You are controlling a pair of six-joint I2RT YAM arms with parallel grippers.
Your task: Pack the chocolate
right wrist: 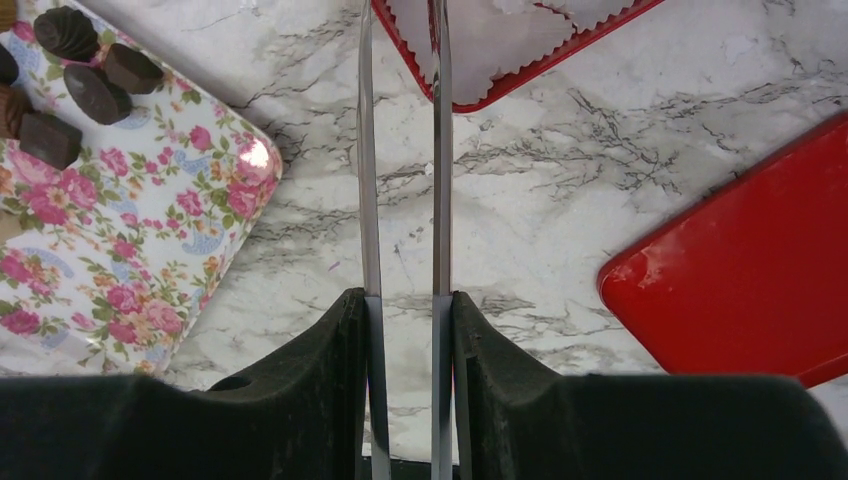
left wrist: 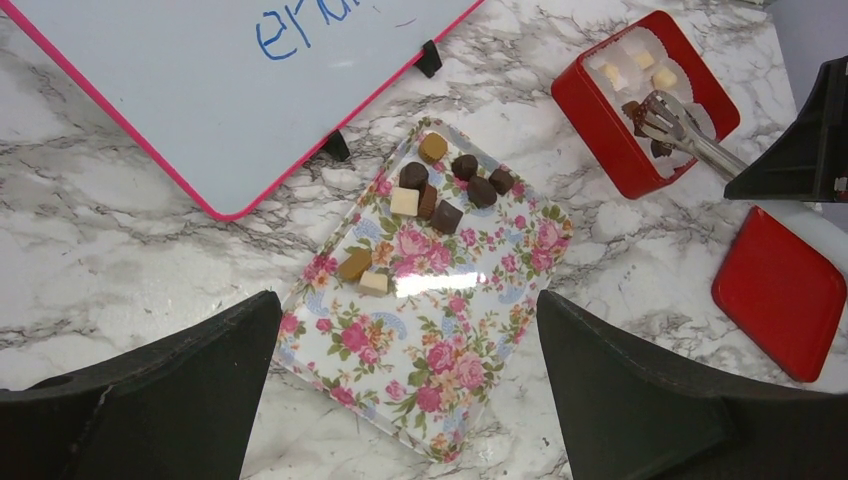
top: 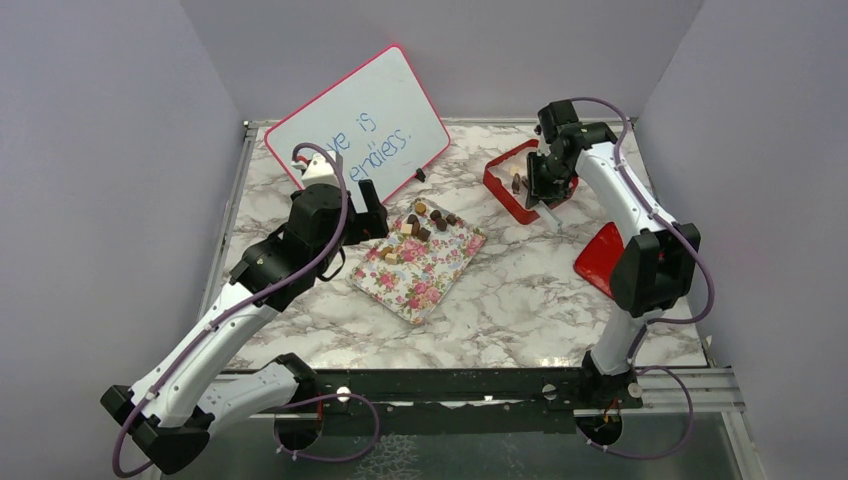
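Steel tongs (left wrist: 665,113), thin and shiny, are pinched in the right gripper (right wrist: 405,300), their tips cut off in its wrist view near the red square box (left wrist: 595,130). Small brown and cream chocolate pieces (left wrist: 440,190) cluster on the glossy floral tray (left wrist: 420,380) below the wide-spread left gripper (left wrist: 408,305).

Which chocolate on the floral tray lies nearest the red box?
The dark brown piece at the cluster's right end; all others sit farther from the red box.

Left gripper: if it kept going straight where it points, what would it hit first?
Probably the whiteboard, though depth is hard to judge.
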